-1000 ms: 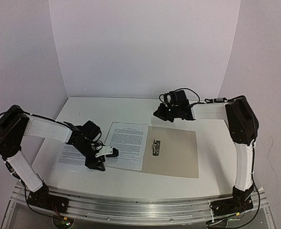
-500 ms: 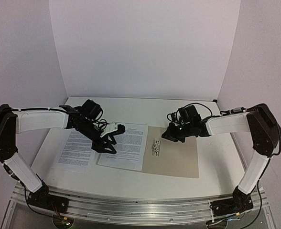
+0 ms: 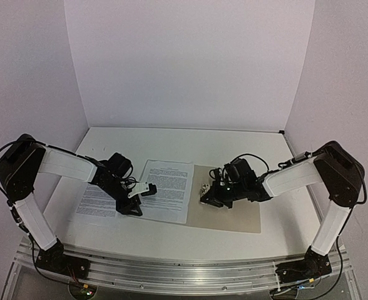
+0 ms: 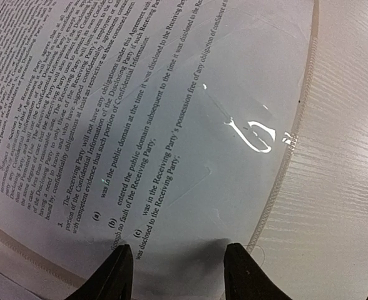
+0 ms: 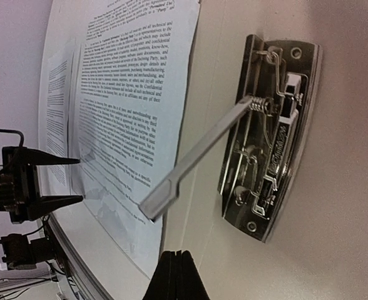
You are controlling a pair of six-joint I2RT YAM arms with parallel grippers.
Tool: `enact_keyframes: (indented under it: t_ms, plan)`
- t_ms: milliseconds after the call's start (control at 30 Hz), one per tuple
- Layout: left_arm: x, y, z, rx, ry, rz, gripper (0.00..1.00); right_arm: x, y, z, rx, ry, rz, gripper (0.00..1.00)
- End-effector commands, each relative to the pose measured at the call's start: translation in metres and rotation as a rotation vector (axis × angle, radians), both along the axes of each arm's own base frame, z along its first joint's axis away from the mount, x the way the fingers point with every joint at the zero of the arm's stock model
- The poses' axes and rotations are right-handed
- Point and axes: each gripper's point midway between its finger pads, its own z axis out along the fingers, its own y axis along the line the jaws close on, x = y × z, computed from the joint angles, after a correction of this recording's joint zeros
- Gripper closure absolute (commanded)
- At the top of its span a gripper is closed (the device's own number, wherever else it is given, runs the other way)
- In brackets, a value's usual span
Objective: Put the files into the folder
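Observation:
The tan folder [image 3: 234, 203] lies open on the table, its metal clip [image 3: 204, 189] near the spine. In the right wrist view the clip [image 5: 271, 137] has its lever [image 5: 196, 156] raised. One printed file [image 3: 165, 187] lies on the folder's left half and a second file [image 3: 96, 203] lies on the table further left. My left gripper [image 3: 136, 207] is open, its tips resting low on the glossy near corner of the first file [image 4: 171, 156]. My right gripper [image 5: 178, 275] is shut and empty, just short of the clip over the folder [image 5: 334, 219].
White wood-grain table [image 4: 353, 156] shows beside the sheet's corner. White walls close the back and sides. The left gripper [image 5: 34, 181] is visible from the right wrist at the sheet's far edge, beside the second file [image 5: 56, 94].
The left gripper has pulled back from mid-sheet toward the sheet's near left corner and dropped low. The right gripper has moved left and down, close to the clip.

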Motion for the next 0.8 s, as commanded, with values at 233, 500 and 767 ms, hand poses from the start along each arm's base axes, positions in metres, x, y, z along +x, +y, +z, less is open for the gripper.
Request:
enact_keyframes:
  t_ms: [233,500,767]
  plan:
    - [-0.013,0.004,-0.016,0.046,-0.003,-0.035,0.51,0.041,0.027,0.002,0.027,-0.083,-0.019,1.00]
    - [-0.019,0.003,-0.016,0.049,-0.003,-0.070,0.52,0.078,0.023,0.014,0.008,-0.160,-0.034,1.00]
    - [-0.018,0.002,-0.014,0.045,-0.002,-0.072,0.53,0.108,0.011,-0.012,-0.019,-0.145,-0.030,1.00]
